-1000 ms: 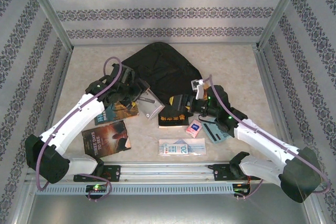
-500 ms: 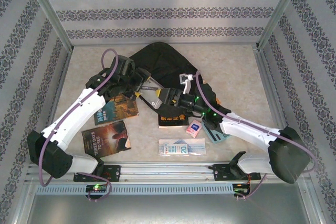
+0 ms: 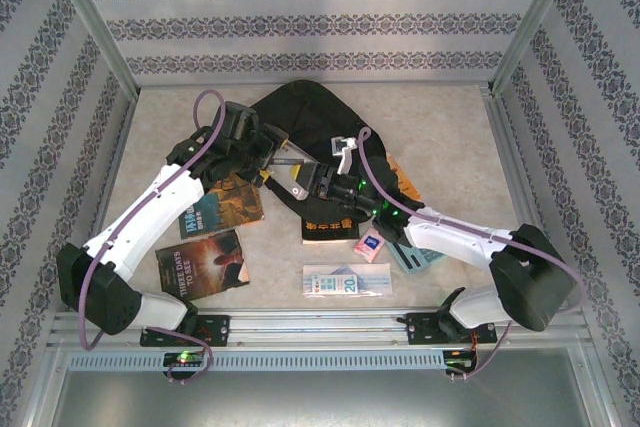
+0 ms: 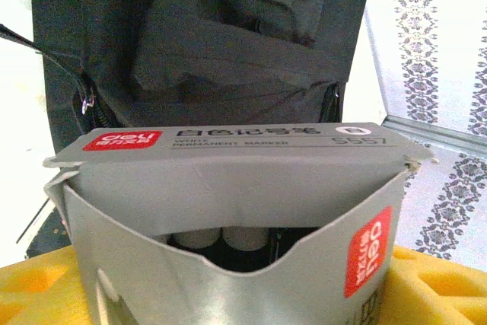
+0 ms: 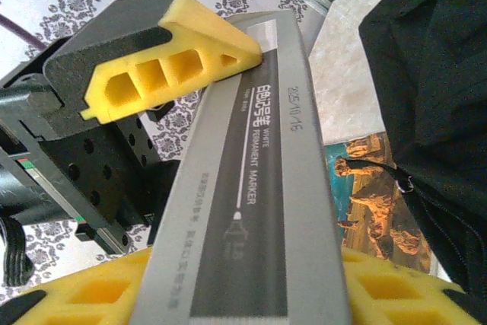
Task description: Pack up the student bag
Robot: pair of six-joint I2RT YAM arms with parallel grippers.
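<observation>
Mid-table, just in front of the student bag (image 3: 320,112), both my grippers are on the grey marker box (image 3: 290,169). My left gripper (image 3: 268,162) is clamped on one end. My right gripper (image 3: 318,182) is closing on the other end, its pads (image 5: 68,294) not yet tight against the card on both sides. Handoff step, I reckon. To do it well, one hand should own the box before the other lets go. No twist between wrists or the card creases, and don't tip the open end down. Box: top flap (image 4: 228,142) folded back, white marker ends (image 4: 221,235) inside. Bag lies flat on the table (image 3: 450,117) right behind the box. A zip pull (image 4: 88,100) shows, but the folds hide whether the mouth is open. Confirm that before feeding the box in.
</observation>
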